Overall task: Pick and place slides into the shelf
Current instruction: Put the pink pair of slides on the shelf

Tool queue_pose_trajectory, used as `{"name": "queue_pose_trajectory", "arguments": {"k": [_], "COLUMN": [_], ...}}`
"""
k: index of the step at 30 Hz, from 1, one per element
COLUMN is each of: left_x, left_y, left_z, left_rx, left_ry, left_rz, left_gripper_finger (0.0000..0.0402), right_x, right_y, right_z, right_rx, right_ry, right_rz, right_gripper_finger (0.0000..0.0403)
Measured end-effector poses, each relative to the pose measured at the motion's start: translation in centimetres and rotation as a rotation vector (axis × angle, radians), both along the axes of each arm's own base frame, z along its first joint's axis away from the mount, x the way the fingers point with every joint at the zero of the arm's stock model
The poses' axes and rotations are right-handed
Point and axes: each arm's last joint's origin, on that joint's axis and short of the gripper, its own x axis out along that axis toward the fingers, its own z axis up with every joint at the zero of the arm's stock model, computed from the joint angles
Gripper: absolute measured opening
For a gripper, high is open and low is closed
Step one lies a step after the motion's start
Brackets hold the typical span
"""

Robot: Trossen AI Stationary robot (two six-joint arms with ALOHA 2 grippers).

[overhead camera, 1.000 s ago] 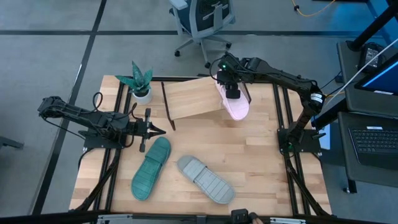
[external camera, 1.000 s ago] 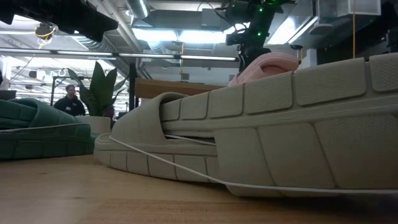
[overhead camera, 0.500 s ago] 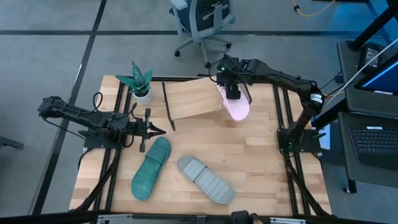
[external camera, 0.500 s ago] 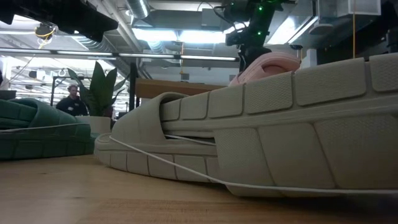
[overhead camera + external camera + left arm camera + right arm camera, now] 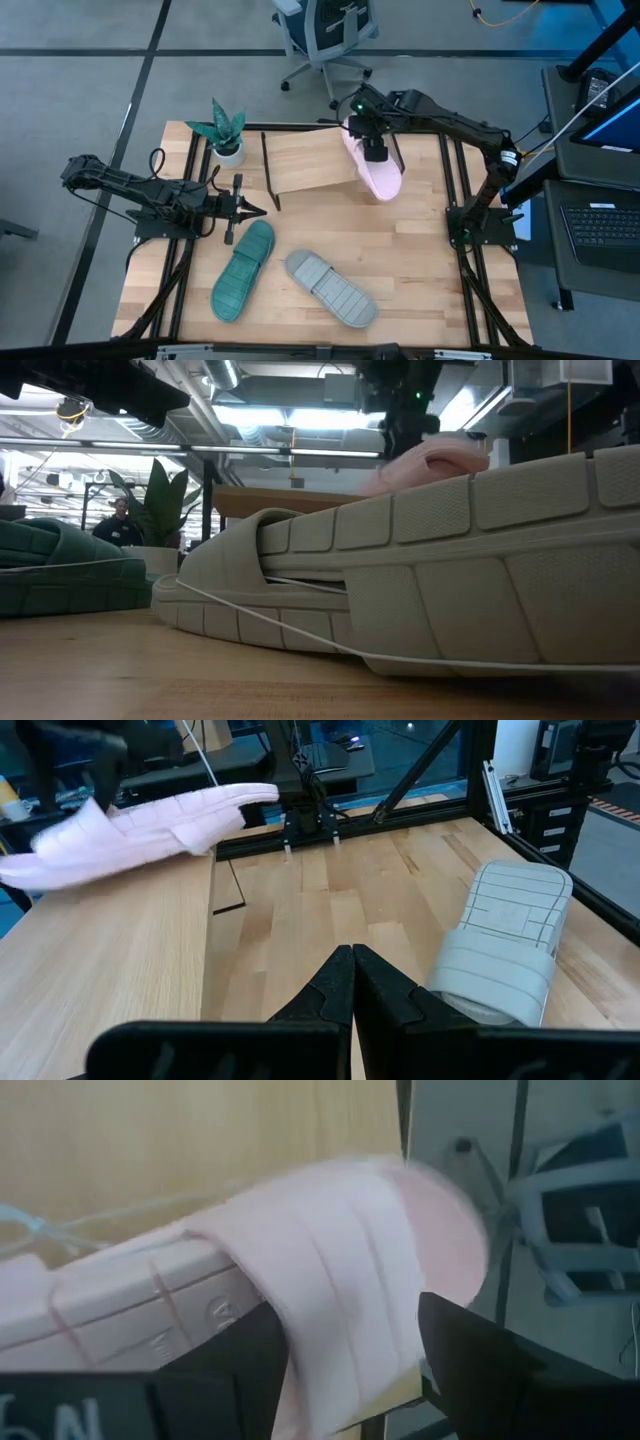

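Observation:
The pale pink slide [image 5: 378, 172] hangs in my right gripper [image 5: 372, 150] at the right end of the shelf [image 5: 305, 158], a slanted light wooden board on a black wire frame. The same pink slide [image 5: 140, 815] shows in the air in the left wrist view. The teal slide [image 5: 242, 270] and the grey slide [image 5: 332, 288] lie sole-down on the table's near half. My left gripper [image 5: 250, 209] is shut and waits over the table's left side, above the teal slide's far end. My right gripper holds the pink slide by its wide strap [image 5: 335, 1330], which runs between the two fingers [image 5: 470, 1370]. It comes from above, pointing down. The slide is lifted clear of the table and tilted, its far end [image 5: 352, 128] beside the shelf's right edge.
A small potted plant [image 5: 225, 132] stands at the far left corner, beside the shelf. Bare tabletop [image 5: 430, 230] lies right of the grey slide. An office chair [image 5: 325, 30] stands beyond the far edge. A person [image 5: 118, 520] shows far off in the room.
My right gripper has risen a little with the pink slide. The slide has tipped toward level and turned slightly, its far end swinging toward the shelf's right edge. The teal and grey slides have stayed put.

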Motion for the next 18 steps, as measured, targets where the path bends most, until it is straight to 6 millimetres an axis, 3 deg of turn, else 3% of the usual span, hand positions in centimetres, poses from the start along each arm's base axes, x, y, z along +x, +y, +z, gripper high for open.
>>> {"name": "queue_pose_trajectory", "arguments": {"k": [6,18], "left_x": [0.0,0.0], "left_y": [0.0,0.0], "left_z": [-0.01,-0.01], "left_rx": [0.0,-0.005], "left_ry": [0.0,0.001], "left_rz": [0.0,0.001], "left_gripper_finger": [0.0,0.0], "right_x": [-0.06,-0.25], "right_y": [0.04,0.46], "right_z": [1.31,1.01], "right_rx": [-0.008,0.004], "right_ry": [-0.046,-0.02], "right_rz": [-0.037,-0.091], "right_gripper_finger": [0.022,0.022]}}
